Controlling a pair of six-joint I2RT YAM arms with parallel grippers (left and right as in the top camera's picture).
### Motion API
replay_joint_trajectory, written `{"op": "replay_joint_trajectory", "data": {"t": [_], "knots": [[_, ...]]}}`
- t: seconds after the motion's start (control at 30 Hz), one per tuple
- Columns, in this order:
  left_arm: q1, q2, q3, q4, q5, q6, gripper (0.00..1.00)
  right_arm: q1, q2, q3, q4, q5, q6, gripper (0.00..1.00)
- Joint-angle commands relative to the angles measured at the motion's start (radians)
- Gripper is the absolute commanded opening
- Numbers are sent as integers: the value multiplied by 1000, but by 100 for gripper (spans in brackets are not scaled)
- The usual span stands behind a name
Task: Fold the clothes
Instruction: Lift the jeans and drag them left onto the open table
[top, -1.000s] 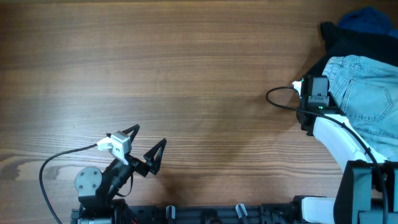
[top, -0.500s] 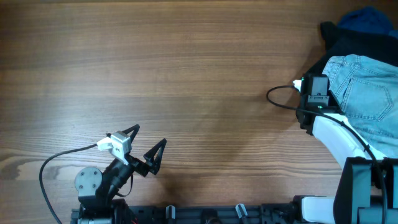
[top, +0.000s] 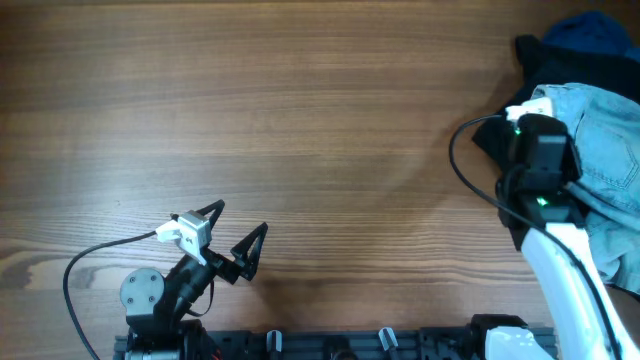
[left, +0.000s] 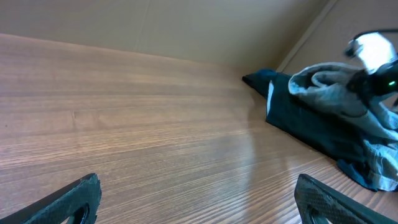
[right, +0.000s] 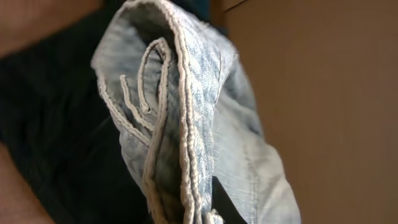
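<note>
Found the left gripper (top: 240, 218) parked low at the near-left edge of the brown wooden table (top: 300, 100), arm folded back over its base, black fingers spread wide with only bare wood between them. Saw the right gripper (top: 533, 122) reaching out from its base over the heap at the right edge, wrist above the light-blue faded denim garment (top: 600, 140). Could not see its fingers in any view, but met a thick stitched fold of that denim bunched and drawn right up against the right wrist camera, so took it as pinched. Placed the denim at the table's right edge, lying on a black garment (top: 535, 62), with a dark-blue cloth (top: 590, 25) behind it at the far corner. Against a second ago, noted the right wrist shifted rightward and looming larger from overhead, the denim's left edge hauled up and crumpled, the left arm unmoved. Counted broad open wood across the left and middle; found little room rightward, with denim running off the frame.
</note>
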Motion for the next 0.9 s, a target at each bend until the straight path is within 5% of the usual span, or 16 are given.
{"op": "replay_joint_trajectory", "data": {"t": [0.0, 0.3, 0.87], "knots": [[-4, 0, -8, 4, 15, -10, 100, 39, -105, 26, 0, -4, 88, 4], [-4, 0, -8, 4, 15, -10, 100, 243, -176, 178, -128, -353, 395, 4], [-4, 0, -8, 4, 15, -9, 100, 431, 34, 641, -151, -620, 553, 4]]}}
